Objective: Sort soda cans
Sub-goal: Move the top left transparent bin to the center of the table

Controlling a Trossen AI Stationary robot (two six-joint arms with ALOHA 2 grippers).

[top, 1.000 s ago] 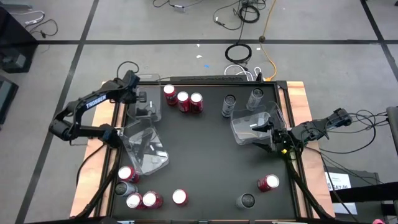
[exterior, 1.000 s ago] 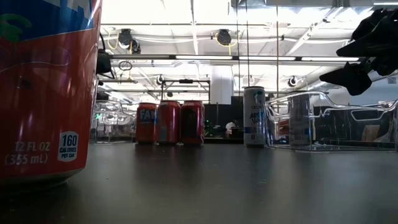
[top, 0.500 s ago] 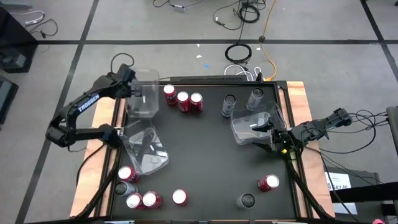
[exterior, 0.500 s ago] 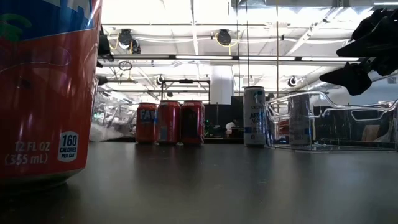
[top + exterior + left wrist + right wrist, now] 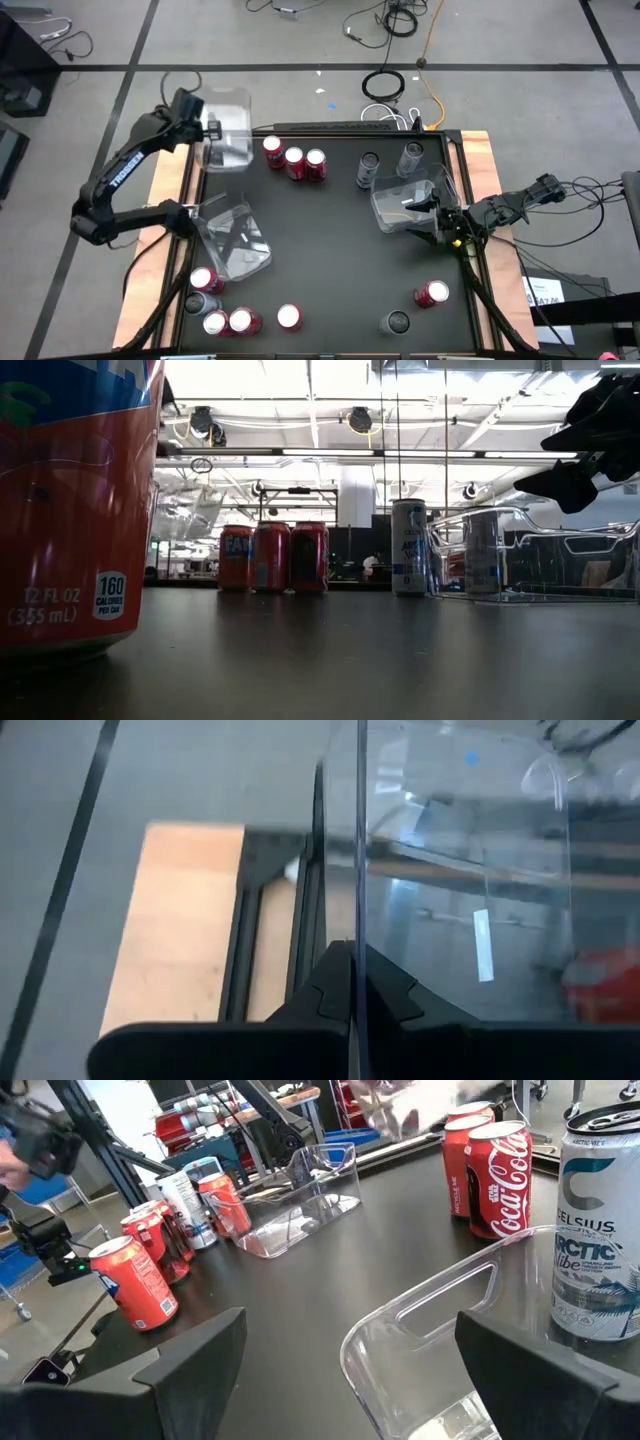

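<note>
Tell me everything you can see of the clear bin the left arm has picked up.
The clear bin is a rectangular tub of transparent, glossy plastic with rounded corners. No can shows inside it. It is off the table, tilted, at the far left corner, partly out past the table edge over the floor. The left end effector is shut on one wall, a finger on each side in the left wrist view. Nothing else touches it. The three red cans stand on the table beside it.
</note>
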